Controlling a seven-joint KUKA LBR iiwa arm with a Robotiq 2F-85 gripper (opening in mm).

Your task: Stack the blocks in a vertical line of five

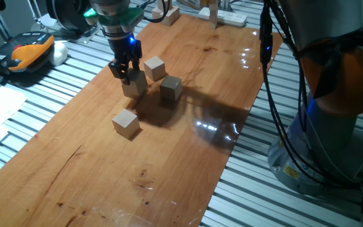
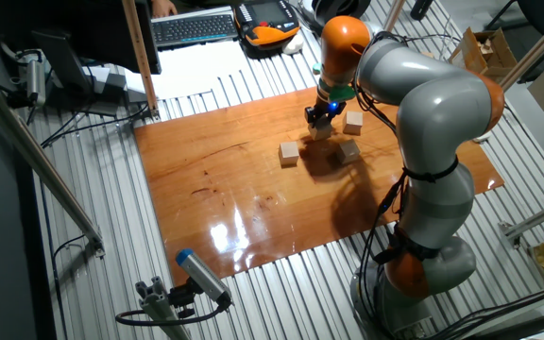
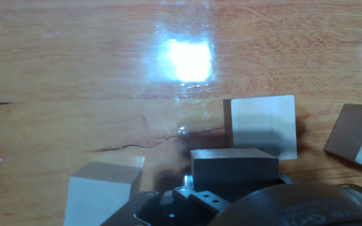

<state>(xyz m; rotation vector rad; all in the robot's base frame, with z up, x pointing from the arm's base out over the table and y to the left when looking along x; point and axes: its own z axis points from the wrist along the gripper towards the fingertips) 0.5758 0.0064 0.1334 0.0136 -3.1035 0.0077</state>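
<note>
Four light-tan blocks show on or above the wooden board. My gripper [image 1: 126,75] reaches down at the far left, its fingers closed on the upper part of one block [image 1: 135,85], which is held clear of the board. In the other fixed view this gripper [image 2: 319,121] and block [image 2: 323,131] lie under the orange wrist. A second block [image 1: 154,67] lies just behind, a third [image 1: 171,89] to the right, and a fourth [image 1: 126,123] nearer the front. The hand view has the gripped block [image 3: 234,164] at bottom centre, with three others [image 3: 259,125], [image 3: 102,191], [image 3: 357,138] around it. No block is stacked.
A white power strip [image 1: 229,16] lies at the board's far end. An orange-and-black device [image 1: 27,53] sits on the slatted table to the left. The robot base [image 1: 333,126] and hanging cables [image 1: 266,38] stand off the board's right edge.
</note>
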